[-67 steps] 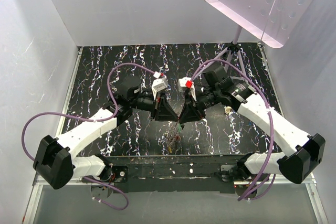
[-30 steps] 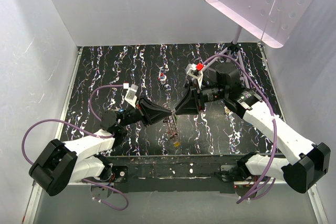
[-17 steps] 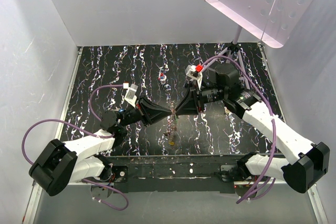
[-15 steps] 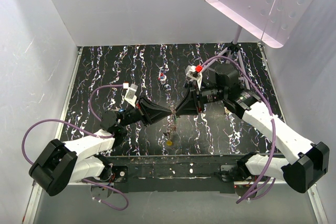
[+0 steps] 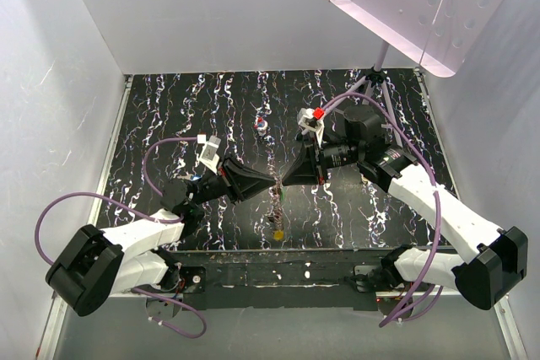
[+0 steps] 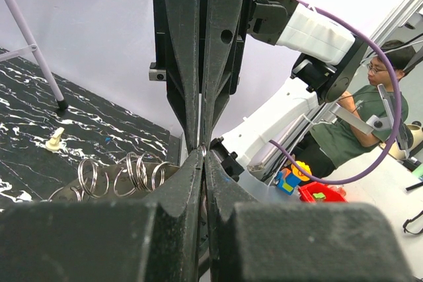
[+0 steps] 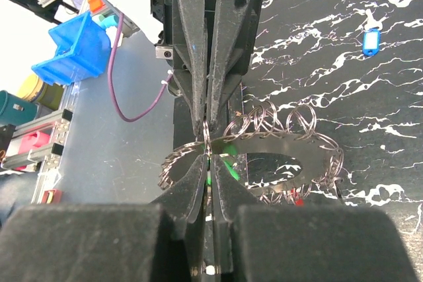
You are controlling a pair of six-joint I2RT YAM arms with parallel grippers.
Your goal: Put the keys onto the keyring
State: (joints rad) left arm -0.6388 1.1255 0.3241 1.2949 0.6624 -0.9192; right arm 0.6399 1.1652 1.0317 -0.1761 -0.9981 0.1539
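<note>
Both pairs of jaws are pinched to a hairline, tip against tip. Each looks closed on a wire loop at the rim of the keyring (image 7: 291, 143), though I cannot be sure which loop each holds. The keyring hangs in the air just under that meeting point, above the near middle of the table (image 5: 169, 115).

A green key (image 7: 228, 163) shows right behind the fingertips at the ring; whether it is threaded I cannot tell. A yellow key (image 5: 277, 233) sits below the ring in the top view, either dangling or lying on the table. A blue key (image 7: 371, 41) lies on the table well apart, so it is not yet on.

The left gripper (image 6: 201, 163) comes in low from the left and the right gripper (image 7: 207, 166) from the right. About two seconds ago they met nearer the bases and slightly further right. Since then both grippers have risen a little and turned. Over the last second the pinch has barely moved and only the yellow key has drifted. I read this as a settled two-handed hold for prying a loop open, but one gripper must let go to fetch the blue key.

Farther out lie a blob (image 5: 262, 125), a lump (image 6: 54, 140) and a stand (image 5: 377, 73).
</note>
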